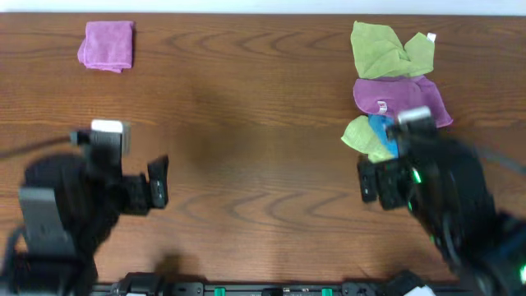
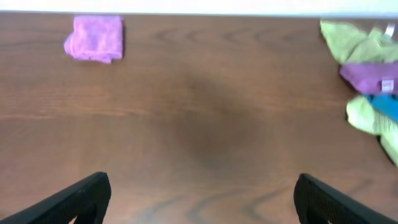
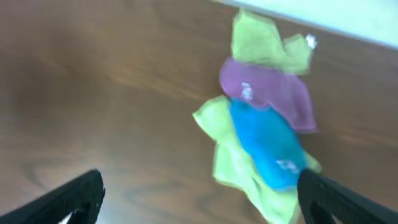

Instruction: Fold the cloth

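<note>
The mauve cloth (image 1: 107,45) lies folded into a small square at the table's far left corner; it also shows in the left wrist view (image 2: 95,38). My left gripper (image 1: 158,182) is open and empty over bare wood near the front left, far from the cloth; its fingers (image 2: 199,202) frame bare table. My right gripper (image 1: 368,179) is open and empty at the right, high above the near part of the pile of other cloths; its fingers (image 3: 199,199) hover with nothing between them, not touching.
A pile at the right holds a green cloth (image 1: 386,49), a purple cloth with a white tag (image 1: 399,97), a blue cloth (image 1: 382,131) and another green cloth (image 1: 362,136). The right wrist view shows them too, with the blue cloth (image 3: 267,146) on top.
</note>
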Robot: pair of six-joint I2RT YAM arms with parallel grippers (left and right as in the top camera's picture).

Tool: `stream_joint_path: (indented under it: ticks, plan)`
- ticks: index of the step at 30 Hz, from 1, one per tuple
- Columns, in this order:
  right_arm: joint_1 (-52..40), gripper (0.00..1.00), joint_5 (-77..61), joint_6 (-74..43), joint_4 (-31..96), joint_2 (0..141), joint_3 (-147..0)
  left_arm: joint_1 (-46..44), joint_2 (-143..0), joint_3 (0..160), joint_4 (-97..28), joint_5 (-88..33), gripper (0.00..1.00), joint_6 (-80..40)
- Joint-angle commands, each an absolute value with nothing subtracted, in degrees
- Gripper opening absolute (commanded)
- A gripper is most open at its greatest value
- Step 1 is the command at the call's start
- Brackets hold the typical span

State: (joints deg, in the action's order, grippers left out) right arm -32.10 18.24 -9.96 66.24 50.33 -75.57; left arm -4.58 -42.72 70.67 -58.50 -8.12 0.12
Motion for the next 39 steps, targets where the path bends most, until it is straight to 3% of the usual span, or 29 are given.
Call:
stream_joint_path:
  ticks: [1,5,13,23,35,39]
  plan:
    - [-32.73,0.99,16.25,-11.79,59.35,39.81,-65.01,-4.69,-36.69,58.30,-51.92,-7.11,0.95,-3.11]
    - [-32.60,0.99,16.49,-16.10,52.12,33.43,-52.88,-4.69,-34.85,44.31,-40.38,-11.46,0.95,-8.73]
    - [-32.60,0.99,16.10,-16.29,46.26,33.87,-48.53,-4.67,-34.85,40.01,-33.28,-13.52,0.95,-10.35]
    - [-32.60,0.99,16.05,-16.27,49.84,33.87,-48.51,-4.69,-34.85,40.01,-33.78,-13.47,0.96,-10.33]
    - [-32.60,0.99,16.05,-16.25,53.65,33.87,-48.51,-4.69,-34.85,39.99,-44.40,-13.41,0.95,-10.31]
    - [-32.60,0.99,16.05,-16.27,53.65,33.87,-48.51,-4.91,-31.22,39.46,-43.83,-6.57,0.95,-9.26]
